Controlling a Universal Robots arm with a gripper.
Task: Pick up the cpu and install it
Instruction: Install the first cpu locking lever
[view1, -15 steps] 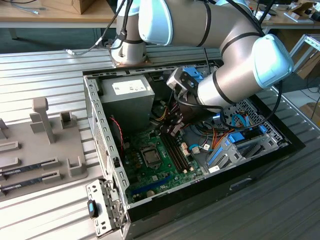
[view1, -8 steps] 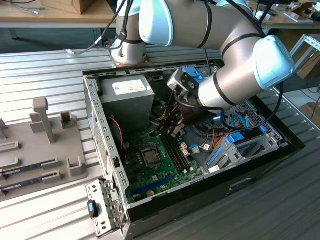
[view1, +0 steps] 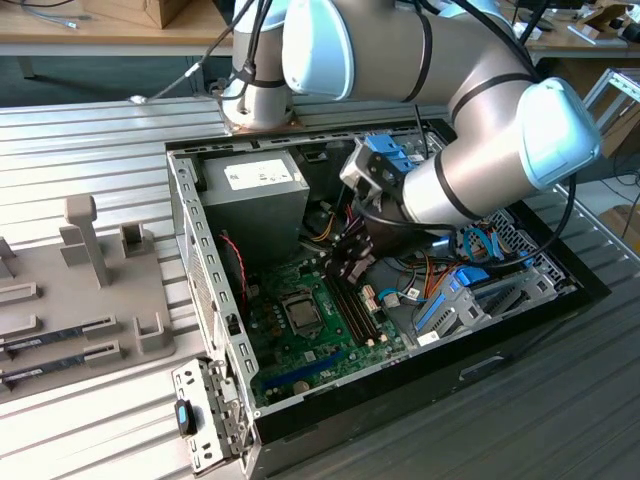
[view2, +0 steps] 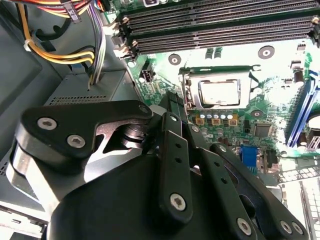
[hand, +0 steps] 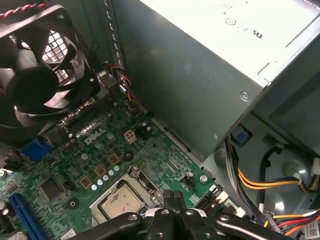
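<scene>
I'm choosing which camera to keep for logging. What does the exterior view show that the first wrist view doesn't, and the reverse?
Exterior view alone: the whole open computer case, the grey fixture tray on the exterior view's left, and the arm's elbow. First wrist view alone: the black case fan up close. Shared: the cpu seated in its socket, the power supply and the gripper near the socket.

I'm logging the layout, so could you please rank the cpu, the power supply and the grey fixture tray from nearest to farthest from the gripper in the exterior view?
From the gripper:
1. cpu, in the motherboard socket just below it.
2. power supply, at the case's back.
3. grey fixture tray, outside the case, at the exterior view's left.
</scene>
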